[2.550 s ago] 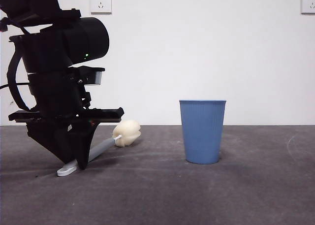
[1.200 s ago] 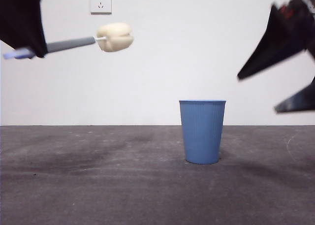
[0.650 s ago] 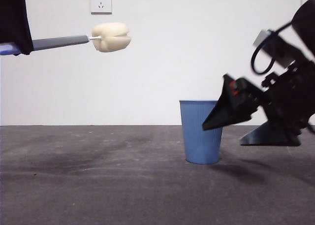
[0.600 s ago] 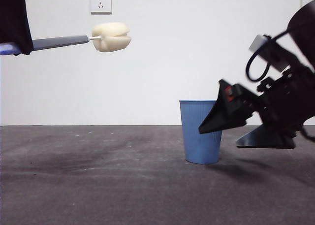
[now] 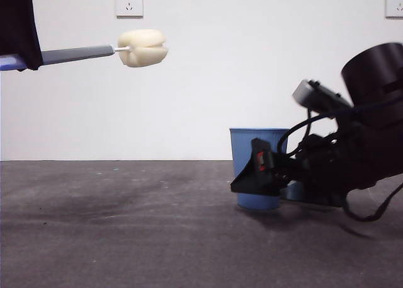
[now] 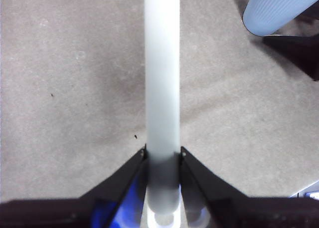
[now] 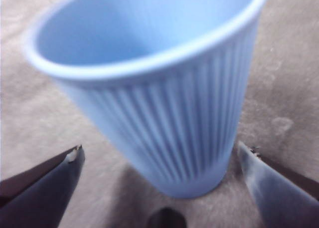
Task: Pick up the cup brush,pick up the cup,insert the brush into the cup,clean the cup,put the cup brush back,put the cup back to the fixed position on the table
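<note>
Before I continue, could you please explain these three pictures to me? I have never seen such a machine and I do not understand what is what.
This is a robot with two arms at a table, and each arm ends in a gripper with two black jaws. One picture comes from a low camera looking across the table; the other two come from cameras on the wrists.

The left gripper holds the cup brush high in the air, its jaws shut on the grey handle, with the cream sponge head pointing sideways. The wrist camera looks along that handle.

The right gripper is low at the table with its jaws open on either side of the blue cup. The cup stands upright on the table, not yet gripped.
</note>
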Robot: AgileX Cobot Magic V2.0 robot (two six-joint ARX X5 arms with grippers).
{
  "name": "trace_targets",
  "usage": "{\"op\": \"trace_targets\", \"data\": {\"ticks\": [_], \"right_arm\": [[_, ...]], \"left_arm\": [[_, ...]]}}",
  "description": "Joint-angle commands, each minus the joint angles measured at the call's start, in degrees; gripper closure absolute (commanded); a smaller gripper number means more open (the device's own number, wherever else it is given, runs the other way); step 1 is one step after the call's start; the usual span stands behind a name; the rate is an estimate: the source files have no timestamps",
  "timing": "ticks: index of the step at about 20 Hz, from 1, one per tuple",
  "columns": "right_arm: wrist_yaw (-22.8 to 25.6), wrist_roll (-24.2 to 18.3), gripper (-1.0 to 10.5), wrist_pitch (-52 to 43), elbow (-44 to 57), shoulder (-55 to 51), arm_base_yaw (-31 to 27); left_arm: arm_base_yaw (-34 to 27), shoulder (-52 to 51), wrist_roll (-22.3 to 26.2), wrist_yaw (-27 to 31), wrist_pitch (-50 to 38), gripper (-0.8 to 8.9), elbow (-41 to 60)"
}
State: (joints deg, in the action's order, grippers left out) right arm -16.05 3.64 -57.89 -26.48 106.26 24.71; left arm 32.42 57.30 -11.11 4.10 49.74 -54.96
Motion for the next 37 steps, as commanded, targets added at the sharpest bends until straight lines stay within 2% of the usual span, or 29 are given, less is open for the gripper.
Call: {"op": "trace_targets", "data": {"ticks": [1, 5, 11, 12, 14, 17, 20, 24, 27, 30, 34, 37], "right_arm": [[0.20, 0.87, 3.3, -0.70, -2.29, 2.23, 0.35], [3.02, 1.03, 4.4, -0.72, -4.68, 3.21, 1.36], [4.46, 0.81, 9.3, -0.76, -4.72, 3.21, 2.51], [4.50, 0.83, 9.6, -0.74, -4.72, 3.21, 2.71], [4.50, 1.05, 9.6, -0.70, -4.72, 3.19, 3.10], [4.55, 0.66, 9.6, 3.82, -4.72, 0.13, 3.58], [7.93, -5.18, 9.6, 18.95, -5.55, -9.79, 4.24], [11.52, -14.84, 9.6, 49.05, -10.99, -24.09, 5.31], [15.61, -21.38, 9.6, 66.82, -15.98, -29.33, 6.49], [22.29, -27.87, 9.6, 81.92, -20.46, -30.21, 7.72], [30.47, -35.69, 9.6, 90.33, -23.47, -30.21, 9.79], [35.87, -40.37, 9.6, 92.70, -25.05, -30.21, 11.47]], "left_arm": [[0.22, -0.11, 0.55, -0.04, -0.13, 8.22, 0.46], [0.22, -0.11, 0.59, 0.04, 0.09, 8.22, 0.46], [0.22, -0.11, 0.61, 0.15, 0.09, 8.22, 0.46], [0.22, -0.11, 0.66, 0.13, 0.11, 8.22, 0.46], [0.22, -0.11, 1.18, 0.13, 0.31, 8.22, 0.46], [0.22, -0.11, 4.57, 0.11, 2.29, 8.22, 0.46], [0.22, -0.11, 9.40, 0.09, 4.28, 8.22, 0.46], [0.22, -0.11, 16.74, -0.09, 6.25, 8.22, 0.46], [0.22, -0.11, 21.77, -0.09, 7.61, 8.22, 0.46], [0.50, -0.11, 26.73, -0.24, 8.17, 8.22, 0.46], [3.10, -0.07, 31.12, -2.93, 9.03, 8.22, 0.46], [5.92, 0.66, 32.20, -2.67, 9.01, 8.22, 0.46]]}}
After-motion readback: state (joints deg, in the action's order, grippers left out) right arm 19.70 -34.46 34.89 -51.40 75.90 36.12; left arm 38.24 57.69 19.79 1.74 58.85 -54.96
